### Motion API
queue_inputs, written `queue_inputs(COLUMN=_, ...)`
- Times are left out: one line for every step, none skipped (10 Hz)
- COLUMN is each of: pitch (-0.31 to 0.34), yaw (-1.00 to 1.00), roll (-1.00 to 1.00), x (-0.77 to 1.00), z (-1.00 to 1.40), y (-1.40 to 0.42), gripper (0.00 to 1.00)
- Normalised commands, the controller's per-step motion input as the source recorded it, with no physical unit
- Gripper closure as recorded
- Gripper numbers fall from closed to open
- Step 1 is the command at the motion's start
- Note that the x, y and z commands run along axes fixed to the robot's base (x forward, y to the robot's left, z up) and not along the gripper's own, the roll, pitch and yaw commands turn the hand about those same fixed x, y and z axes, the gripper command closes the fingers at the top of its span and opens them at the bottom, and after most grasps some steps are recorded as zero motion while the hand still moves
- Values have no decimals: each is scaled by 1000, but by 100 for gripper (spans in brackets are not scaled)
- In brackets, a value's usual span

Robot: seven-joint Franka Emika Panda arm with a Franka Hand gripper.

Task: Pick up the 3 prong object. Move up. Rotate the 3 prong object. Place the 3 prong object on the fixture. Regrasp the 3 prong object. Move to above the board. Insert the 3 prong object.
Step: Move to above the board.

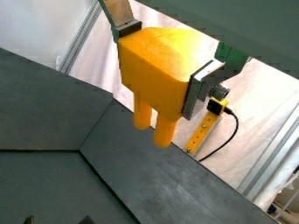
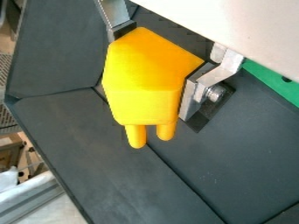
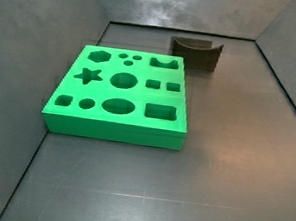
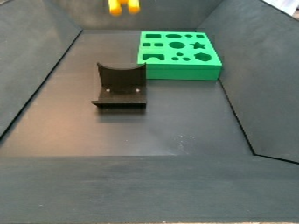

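While raised high above the floor, the claw (image 2: 152,66) grips the 3 prong object (image 2: 142,83), prongs down.

setting: robotics lab test cell, not a home or shop. work area is a dark grey tray-like enclosure with sloped walls (image 3: 19,88) and a flat matte floor (image 4: 152,131), bare apart from rig items. on the floor: the fixture (image 4: 119,86), and the board (image 3: 121,94), bright green with shaped cut-outs. in a wrist view, white curtain sheeting (image 1: 263,105) hangs behind the enclosure, with a yellow bracket and black cable (image 1: 230,131) at its edge. the gripper (image 1: 163,54), high above the floor, clamps the 3 prong object (image 2: 142,79).
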Motion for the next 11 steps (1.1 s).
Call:
queue_inputs(pitch=-92, yaw=-54, roll=-1000, x=-513, z=291, y=-1000, gripper=100)
queue_inputs(pitch=-93, yaw=-55, roll=-1000, x=-512, z=279, y=-1000, gripper=100)
queue_inputs(pitch=-110, yaw=-62, roll=-1000, x=-547, z=314, y=-1000, gripper=100)
queue_inputs(pitch=-117, yaw=-71, roll=-1000, x=-564, z=303, y=-1000, gripper=100)
queue_inputs(pitch=-115, yaw=-79, roll=-1000, x=-570, z=303, y=-1000, gripper=100)
queue_inputs(pitch=-110, yaw=-87, roll=-1000, x=-584, z=306, y=-1000, gripper=100)
queue_inputs(pitch=-109, yaw=-93, roll=-1000, x=-603, z=309, y=-1000, gripper=100)
queue_inputs(pitch=-110, yaw=-98, roll=-1000, x=-619, z=309, y=-1000, gripper=100)
queue_inputs(pitch=-107, yaw=-101, roll=-1000, x=-417, z=186, y=-608, gripper=100)
queue_inputs(pitch=-105, yaw=-106, roll=-1000, x=-319, z=135, y=-448, gripper=100)
queue_inputs(pitch=-97, yaw=-101, roll=-1000, x=-181, z=63, y=-195, gripper=100)
